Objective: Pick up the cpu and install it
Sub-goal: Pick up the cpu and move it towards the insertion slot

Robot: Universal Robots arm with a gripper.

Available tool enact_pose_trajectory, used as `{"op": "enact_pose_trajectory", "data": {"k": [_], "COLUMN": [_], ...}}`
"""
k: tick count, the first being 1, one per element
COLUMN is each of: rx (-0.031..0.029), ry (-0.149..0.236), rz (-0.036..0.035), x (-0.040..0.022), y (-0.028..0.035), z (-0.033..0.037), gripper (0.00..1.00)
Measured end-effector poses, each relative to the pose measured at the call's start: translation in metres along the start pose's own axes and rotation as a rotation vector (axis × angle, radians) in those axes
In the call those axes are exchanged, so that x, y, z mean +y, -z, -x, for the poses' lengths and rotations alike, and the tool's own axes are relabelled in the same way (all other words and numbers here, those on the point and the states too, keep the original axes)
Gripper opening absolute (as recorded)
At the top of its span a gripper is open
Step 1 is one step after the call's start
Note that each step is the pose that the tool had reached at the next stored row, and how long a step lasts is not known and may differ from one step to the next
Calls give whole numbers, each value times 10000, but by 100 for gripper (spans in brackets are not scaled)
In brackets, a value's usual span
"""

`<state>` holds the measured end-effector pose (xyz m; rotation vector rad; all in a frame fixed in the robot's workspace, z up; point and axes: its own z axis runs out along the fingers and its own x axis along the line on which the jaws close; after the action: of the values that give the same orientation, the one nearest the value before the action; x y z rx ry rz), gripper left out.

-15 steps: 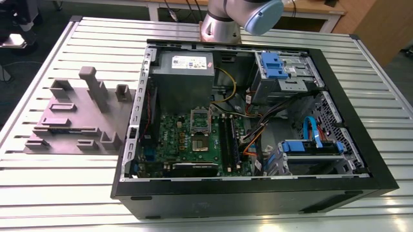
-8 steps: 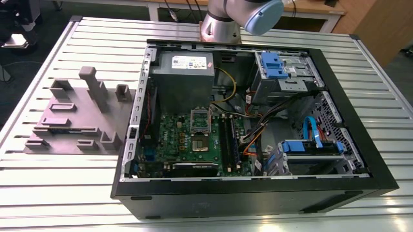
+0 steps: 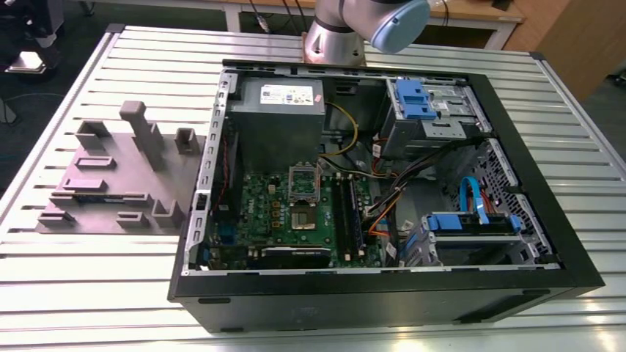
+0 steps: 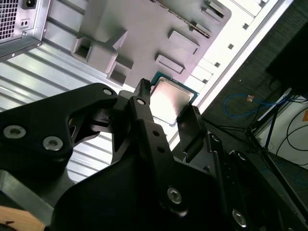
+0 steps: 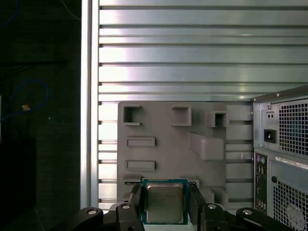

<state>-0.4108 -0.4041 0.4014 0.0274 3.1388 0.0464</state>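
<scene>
Tool (image 5: 166, 199) is clamped on the cpu (image 5: 164, 203), one finger (image 5: 136, 198) on each opposite edge, metal lid facing the wrist cams. The edge grip prob. keeps the contact side untouched & the chip square for seating. Cpu sits btw the fingers, apparently held clear of the grey fixture tray (image 5: 192, 144) below the tool on the bench (image 5: 192, 57), w/ the PC case (image 5: 284, 154) beside. Lid print can't be read, nor the white sticker (image 3: 284, 94) on the PSU (image 3: 278, 125).
</scene>
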Motion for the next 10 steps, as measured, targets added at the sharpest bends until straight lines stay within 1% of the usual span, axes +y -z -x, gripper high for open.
{"op": "enact_pose_trajectory", "data": {"k": [10], "rx": [-1], "ry": [0], "rz": [0], "x": [1], "y": [-1], "z": [41], "gripper": [47]}}
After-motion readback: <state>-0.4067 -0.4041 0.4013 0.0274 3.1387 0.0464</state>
